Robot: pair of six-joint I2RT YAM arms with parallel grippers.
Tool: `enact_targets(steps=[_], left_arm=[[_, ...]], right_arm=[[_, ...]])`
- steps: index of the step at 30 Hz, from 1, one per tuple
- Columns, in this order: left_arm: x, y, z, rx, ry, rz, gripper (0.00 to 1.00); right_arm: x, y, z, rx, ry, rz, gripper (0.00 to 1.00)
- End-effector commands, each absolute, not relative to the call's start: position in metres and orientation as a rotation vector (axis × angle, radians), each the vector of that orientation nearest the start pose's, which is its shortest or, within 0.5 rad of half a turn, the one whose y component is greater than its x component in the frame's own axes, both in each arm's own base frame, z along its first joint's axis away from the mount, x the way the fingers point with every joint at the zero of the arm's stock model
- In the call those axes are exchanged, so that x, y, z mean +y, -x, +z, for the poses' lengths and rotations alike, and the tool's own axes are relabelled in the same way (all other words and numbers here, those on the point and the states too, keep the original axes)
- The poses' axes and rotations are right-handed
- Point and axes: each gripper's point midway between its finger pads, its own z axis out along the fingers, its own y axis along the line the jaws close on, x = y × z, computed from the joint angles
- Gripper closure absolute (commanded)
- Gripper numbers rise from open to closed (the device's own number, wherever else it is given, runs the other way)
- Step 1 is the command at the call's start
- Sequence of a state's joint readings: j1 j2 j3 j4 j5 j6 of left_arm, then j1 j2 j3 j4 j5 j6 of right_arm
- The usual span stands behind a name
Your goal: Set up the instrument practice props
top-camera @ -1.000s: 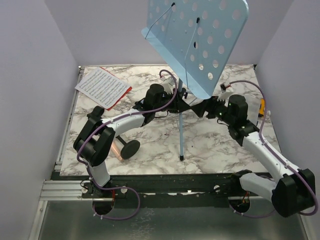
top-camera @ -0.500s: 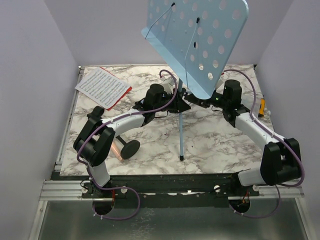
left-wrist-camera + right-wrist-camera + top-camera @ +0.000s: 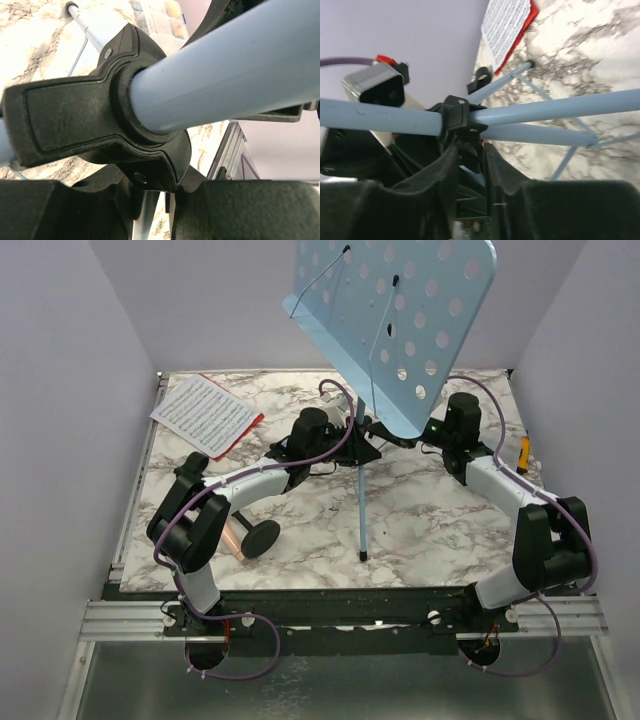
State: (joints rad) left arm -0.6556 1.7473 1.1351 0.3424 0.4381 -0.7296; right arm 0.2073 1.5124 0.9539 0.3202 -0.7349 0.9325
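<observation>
Left wrist view: left pincer (image 3: pixel 152 197) grasps the music stand (image 3: pixel 225 85) at its hub; right pincer (image 3: pixel 470 150) flanks it, grip impossible to tell.

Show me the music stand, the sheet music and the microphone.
music stand (image 3: pixel 400 320): top view, perforated desk.
sheet music (image 3: pixel 203 412): top view, white page's middle.
microphone (image 3: pixel 261 537): top view, round black base.

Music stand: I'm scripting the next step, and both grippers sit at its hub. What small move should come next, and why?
Probably close the right gripper firmly on the black joint: its fingers flank that joint's underside, while the left gripper clamps the collar of the music stand, so a two-handed hold seems intended.
</observation>
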Motion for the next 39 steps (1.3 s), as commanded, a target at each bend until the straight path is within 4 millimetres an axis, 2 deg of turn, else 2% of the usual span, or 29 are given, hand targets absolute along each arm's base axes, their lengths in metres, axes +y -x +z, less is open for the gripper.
enact_targets(steps=[1,2,4,7,8,10,14,16,19,22,25,28,32,36,38,39], left_arm=[[-0.375,-0.329,0.159,2.242,-0.118,-1.322,1.0],[-0.375,-0.329,0.16,2.24,-0.118,-1.322,1.0],[-0.375,-0.329,0.16,2.24,-0.12,-1.323,1.0],[-0.375,-0.329,0.161,2.237,-0.122,-1.326,1.0],[-0.375,-0.328,0.162,2.237,-0.122,-1.326,1.0],[-0.375,-0.329,0.164,2.231,-0.123,-1.328,1.0],[-0.375,-0.328,0.164,2.23,-0.124,-1.326,1.0],[-0.374,-0.329,0.165,2.226,-0.125,-1.322,1.0],[-0.374,-0.329,0.165,2.222,-0.128,-1.314,1.0],[-0.374,-0.329,0.166,2.222,-0.13,-1.319,1.0],[-0.374,-0.329,0.166,2.219,-0.13,-1.317,1.0],[-0.373,-0.33,0.168,2.216,-0.133,-1.314,1.0],[-0.375,-0.329,0.17,2.213,-0.138,-1.325,1.0],[-0.374,-0.329,0.171,2.21,-0.141,-1.319,1.0],[-0.374,-0.329,0.172,2.209,-0.143,-1.322,1.0],[-0.373,-0.33,0.172,2.205,-0.141,-1.314,1.0]], right_arm=[[0.228,-0.38,0.243,1.984,-0.186,1.532,0.85],[0.227,-0.38,0.239,2.007,-0.242,1.549,0.92],[0.222,-0.381,0.23,2.059,-0.411,1.615,0.99],[0.218,-0.37,0.217,2.067,-0.742,1.854,0.99],[0.218,-0.366,0.224,2.003,-0.767,1.952,0.99],[0.216,-0.362,0.231,1.902,-0.927,2.128,0.99],[0.206,-0.365,0.246,1.747,-1.055,2.24,1.0],[0.206,-0.369,0.252,1.748,-1.006,2.245,1.0],[0.207,-0.368,0.259,1.76,-0.895,2.242,0.92],[0.205,-0.36,0.247,1.821,-0.782,2.153,0.75],[0.2,-0.347,0.235,1.855,-0.681,2.047,0.54],[0.188,-0.336,0.234,1.862,-0.439,1.95,0.48],[0.174,-0.331,0.217,1.861,-0.125,1.693,0.37],[0.157,-0.352,0.193,1.915,0.086,1.239,0.3],[0.149,-0.353,0.197,1.836,0.178,1.107,0.28],[0.147,-0.353,0.206,1.78,0.228,1.06,0.27]])
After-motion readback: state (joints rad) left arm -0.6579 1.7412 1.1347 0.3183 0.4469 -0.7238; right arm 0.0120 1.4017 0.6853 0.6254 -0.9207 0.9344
